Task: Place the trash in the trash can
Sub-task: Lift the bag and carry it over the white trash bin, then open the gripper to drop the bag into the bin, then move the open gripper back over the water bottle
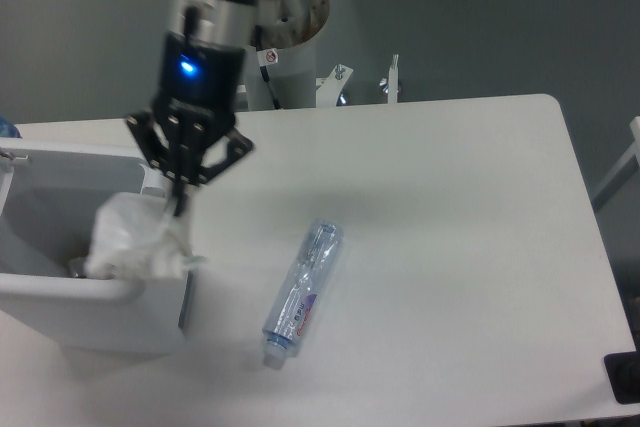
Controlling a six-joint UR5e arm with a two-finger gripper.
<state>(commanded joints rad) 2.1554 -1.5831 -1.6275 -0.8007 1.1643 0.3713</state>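
My gripper (181, 204) is shut on the crumpled clear-whitish plastic wrapper (132, 238), which hangs below it over the right edge of the white trash can (60, 297) at the left. The wrapper's lower part overlaps the bin's right rim. The crushed clear plastic bottle (301, 290) with blue-white label lies on the table to the right of the bin, its white cap pointing toward the front edge. Some small trash lies at the bottom of the bin.
The robot's base column (285, 57) stands behind the table's far edge, with a metal bracket (390, 82) beside it. A dark object (622, 377) sits at the front right corner.
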